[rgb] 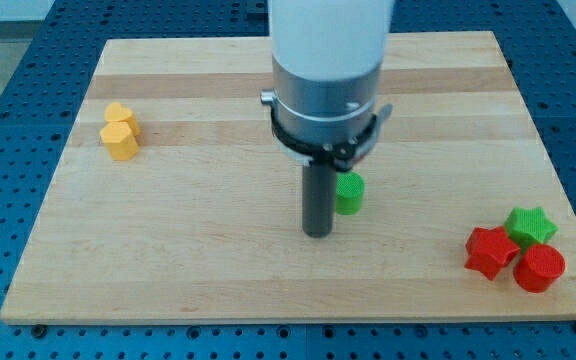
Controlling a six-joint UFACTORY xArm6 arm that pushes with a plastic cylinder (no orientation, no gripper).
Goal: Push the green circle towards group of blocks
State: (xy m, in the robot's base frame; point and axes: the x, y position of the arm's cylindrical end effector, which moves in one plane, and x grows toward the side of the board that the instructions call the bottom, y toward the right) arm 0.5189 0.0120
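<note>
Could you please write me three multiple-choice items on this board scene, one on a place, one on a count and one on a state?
1. Where is my tip relative to the green circle?
A. just at its left, slightly nearer the view's bottom
B. far off at the view's right edge
C. beside the yellow blocks

2. How many red blocks lie on the board?
A. none
B. two
C. four

3. How does the green circle stand to the group at the view's lower right?
A. pressed against it
B. stacked on it
C. apart from it, with bare wood between

Answers:
1 A: the rod ends close beside the circle's left side.
2 B: a red star and a red cylinder sit by the green star.
3 C: open board separates the circle from the three grouped blocks.
</note>
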